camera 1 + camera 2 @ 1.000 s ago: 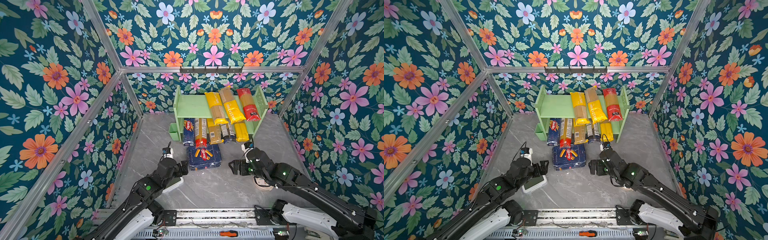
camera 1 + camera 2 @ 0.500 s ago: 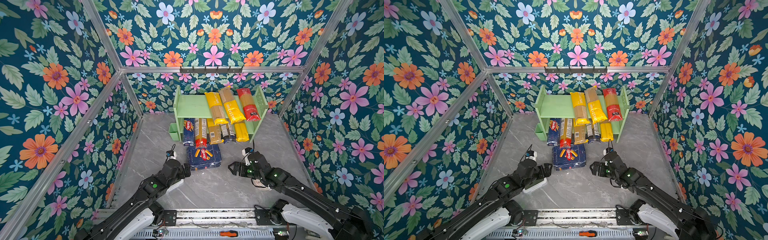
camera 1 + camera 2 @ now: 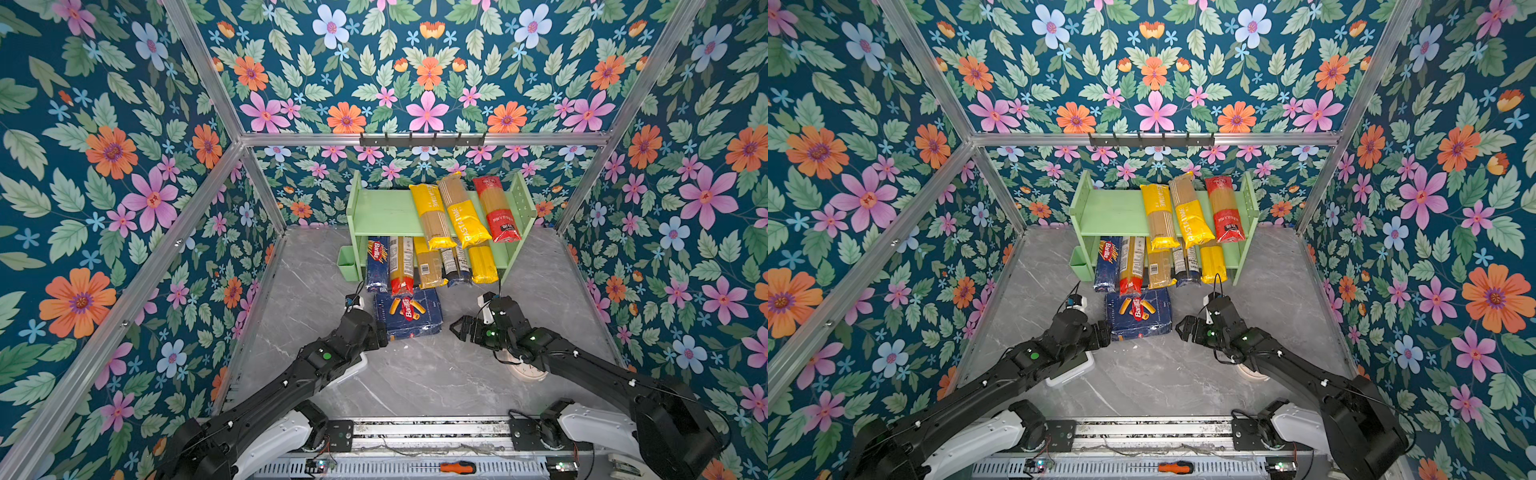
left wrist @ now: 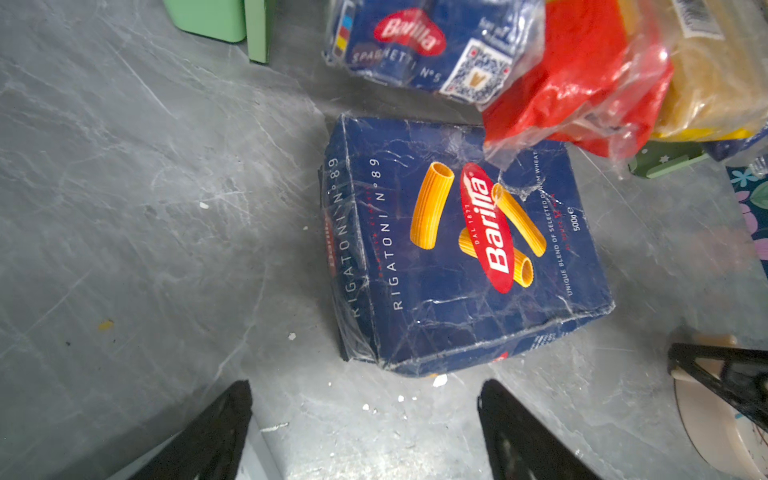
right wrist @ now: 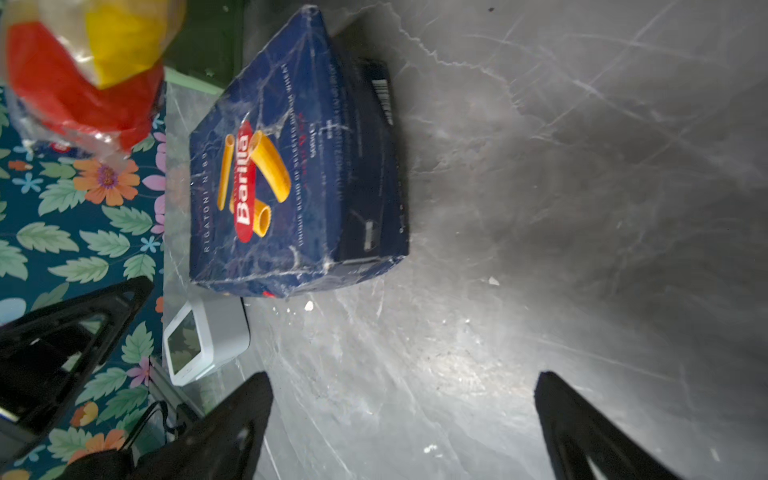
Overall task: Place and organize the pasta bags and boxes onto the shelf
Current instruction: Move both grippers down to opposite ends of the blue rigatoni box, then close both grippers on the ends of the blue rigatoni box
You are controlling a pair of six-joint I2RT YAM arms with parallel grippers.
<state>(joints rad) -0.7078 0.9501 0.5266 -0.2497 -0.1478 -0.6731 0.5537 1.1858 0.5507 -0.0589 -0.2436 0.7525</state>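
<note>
The grey marble table (image 3: 415, 374) fills the floor of the flowered booth, and the pale green shelf (image 3: 382, 212) stands at its far side against the back wall. Three bags lie side by side on the right part of the upper tier, two yellow (image 3: 430, 216) (image 3: 463, 212) and one red (image 3: 496, 212), with their near ends hanging over the front edge. On the lower tier the narrow spaghetti box (image 3: 377, 264) sits at the left. Next to it are four more bags in a row, the first a red-ended bag (image 3: 401, 266), and their ends poke out toward the table.

The wide rigatoni box (image 3: 409, 313) is not on the shelf. It lies flat on the table just in front of the lower tier, and the red-ended bag overlaps its far edge.

The left gripper (image 4: 365, 386) is low at the box's near left corner, its fingers spread apart with nothing between them. The right gripper (image 5: 403, 378) hangs off to the box's right, clear of it, fingers spread wide and empty.

A small white device with a screen (image 3: 1071, 370) lies under the left arm. A little green cup (image 3: 348, 264) is fixed to the shelf's left side panel.
</note>
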